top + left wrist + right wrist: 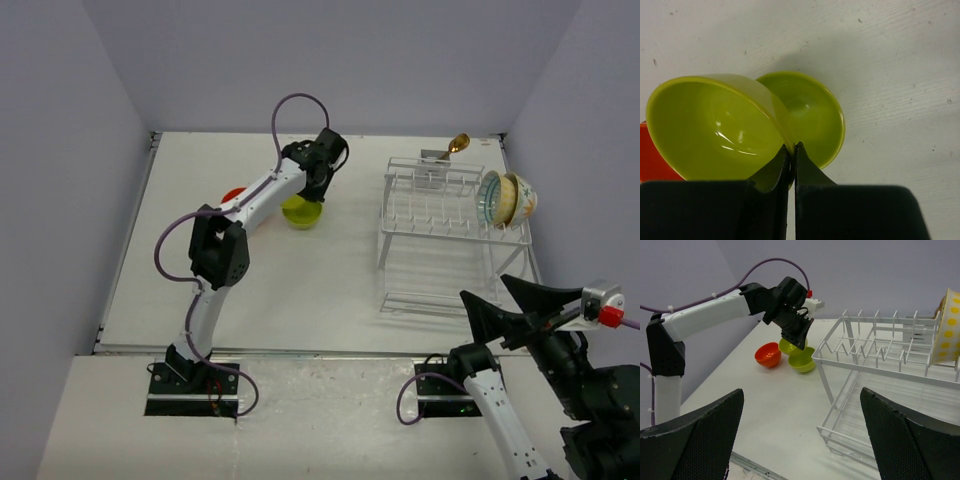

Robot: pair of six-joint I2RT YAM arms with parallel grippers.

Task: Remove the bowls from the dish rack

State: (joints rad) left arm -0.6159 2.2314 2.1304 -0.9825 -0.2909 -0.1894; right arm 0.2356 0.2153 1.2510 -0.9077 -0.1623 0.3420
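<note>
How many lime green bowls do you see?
2. The held bowl is pinched by the left gripper; the other bowl sits on the table beside it. None shows in the rack.

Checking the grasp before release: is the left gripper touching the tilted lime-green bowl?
Touching. The left wrist view shows the left gripper pinched shut on the rim of the tilted lime-green bowl.

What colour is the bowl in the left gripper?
The bowl is lime green; left wrist view shows it best.
</note>
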